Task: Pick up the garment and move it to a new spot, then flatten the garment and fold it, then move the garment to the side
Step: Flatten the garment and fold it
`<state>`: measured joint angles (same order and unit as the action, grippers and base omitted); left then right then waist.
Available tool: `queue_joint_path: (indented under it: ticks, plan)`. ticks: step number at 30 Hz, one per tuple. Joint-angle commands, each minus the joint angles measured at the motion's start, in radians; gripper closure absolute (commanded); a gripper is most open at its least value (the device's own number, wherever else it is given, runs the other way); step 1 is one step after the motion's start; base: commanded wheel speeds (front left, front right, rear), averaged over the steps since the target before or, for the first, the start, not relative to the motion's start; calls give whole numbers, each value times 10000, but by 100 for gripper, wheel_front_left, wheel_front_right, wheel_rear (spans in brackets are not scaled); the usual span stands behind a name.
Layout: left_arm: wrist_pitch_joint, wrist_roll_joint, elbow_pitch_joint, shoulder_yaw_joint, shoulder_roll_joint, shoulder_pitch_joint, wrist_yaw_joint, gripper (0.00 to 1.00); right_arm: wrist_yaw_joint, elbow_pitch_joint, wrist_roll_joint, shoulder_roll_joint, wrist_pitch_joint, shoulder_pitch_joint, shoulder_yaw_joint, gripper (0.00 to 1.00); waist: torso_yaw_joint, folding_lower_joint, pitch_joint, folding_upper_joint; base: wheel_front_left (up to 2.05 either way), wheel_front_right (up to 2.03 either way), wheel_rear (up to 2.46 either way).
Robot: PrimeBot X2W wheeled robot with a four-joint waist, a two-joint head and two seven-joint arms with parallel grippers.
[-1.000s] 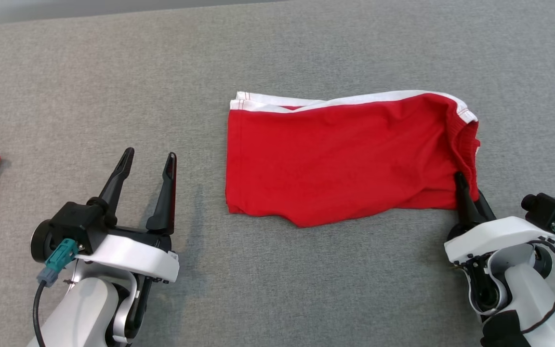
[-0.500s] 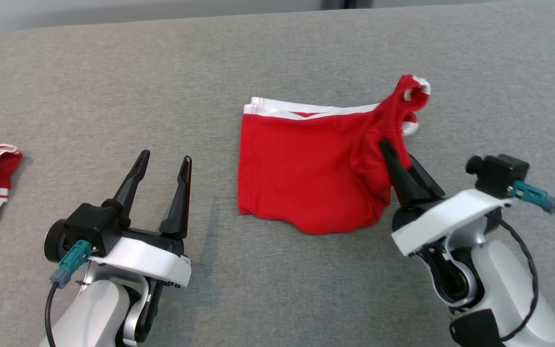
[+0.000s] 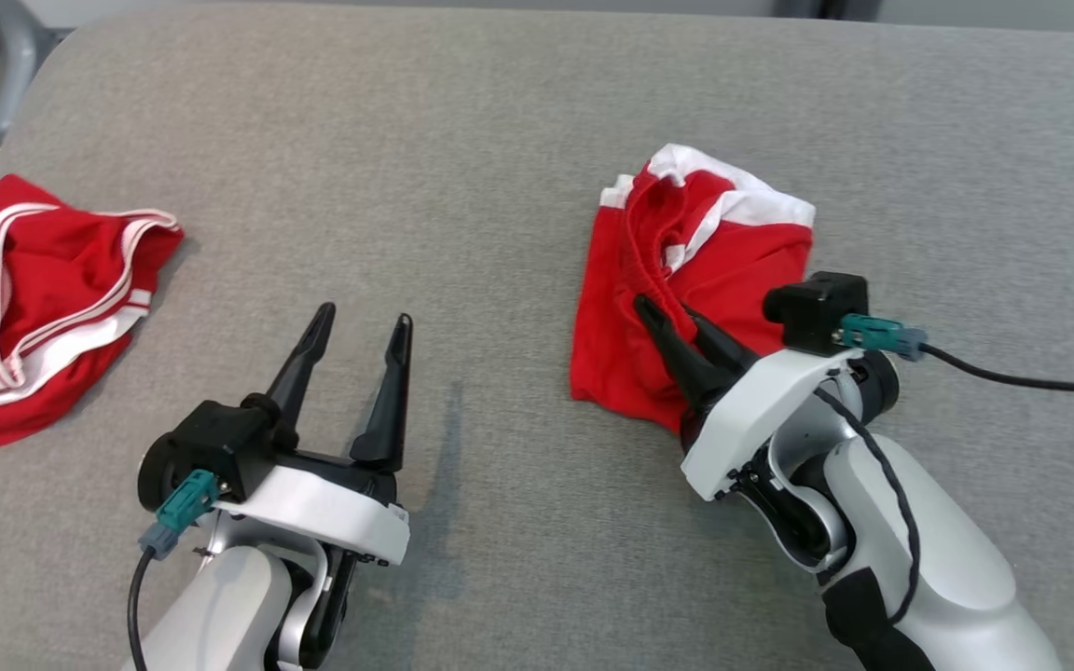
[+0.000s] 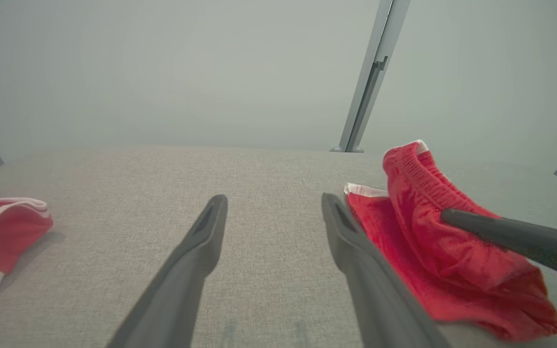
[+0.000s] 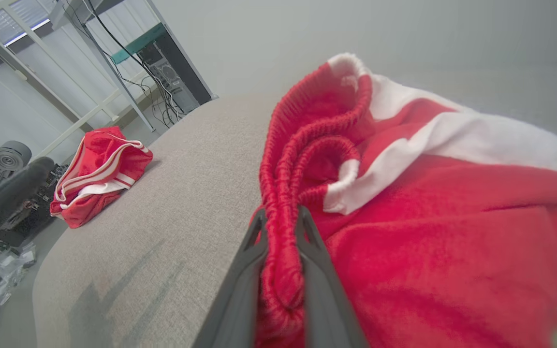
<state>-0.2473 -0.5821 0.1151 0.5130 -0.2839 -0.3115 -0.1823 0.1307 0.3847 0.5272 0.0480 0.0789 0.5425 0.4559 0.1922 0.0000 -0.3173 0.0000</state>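
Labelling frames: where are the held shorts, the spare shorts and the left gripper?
held shorts (image 3: 733,268): head view, red cloth
spare shorts (image 3: 61,266): head view, red middle
left gripper (image 3: 364,315): head view, between its fingertips

Head view looks down; wrist views skim low, close; all share garment (image 3: 751,270).

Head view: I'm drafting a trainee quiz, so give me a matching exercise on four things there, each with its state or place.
1 left pincer
2 right pincer
3 middle garment
4 spare garment

A far left, lying loose
B open, empty
C shut on a red waistband
D doubled over, one edge pinched

Pairs: 1-B, 2-C, 3-D, 4-A
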Motion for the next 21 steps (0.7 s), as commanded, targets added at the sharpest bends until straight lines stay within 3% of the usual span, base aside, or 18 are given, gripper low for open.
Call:
queue_joint_path:
  ticks: [1, 3, 4, 5, 6, 7, 15, 21]
  plan:
    - [-56, -1, 40, -6, 17, -118, 62, 0, -1, 85, -22, 59, -41, 122, 20, 100, 205, 0, -139, 0, 0, 0, 0]
    - [-93, 16, 112, 0, 69, -187, 132, 0, -1, 493, -33, 69, -113, 308, 182, 100, 327, 0, -220, 0, 0, 0, 0]
    - [-103, 50, 192, 1, 137, -237, 178, 0, -1, 865, -141, 62, -227, 488, 301, 95, 404, 0, -274, 0, 0, 0, 0]
    - [-101, 68, 227, -4, 170, -260, 208, 0, -1, 1006, -92, 61, -285, 550, 371, 69, 425, 0, -292, 0, 0, 0, 0]
    - [-114, 76, 256, -21, 204, -265, 232, 0, -1, 1091, -36, 61, -344, 612, 479, 50, 434, 0, -308, 0, 0, 0, 0]
    - [-128, 77, 288, -41, 224, -263, 227, 0, -1, 1129, -36, 55, -457, 679, 579, 0, 426, 0, -317, 0, 0, 0, 0]
    - [-171, 136, 418, -352, 87, -125, 122, 0, -1, 739, -908, 64, -1596, 453, 701, 0, -47, 0, -83, 0, 0, 0, 0]
    - [-183, 192, 206, -808, -199, 176, -195, 0, -1, -405, -2502, 67, -2573, -558, -852, 0, -578, 0, 290, 0, 0, 0, 0]
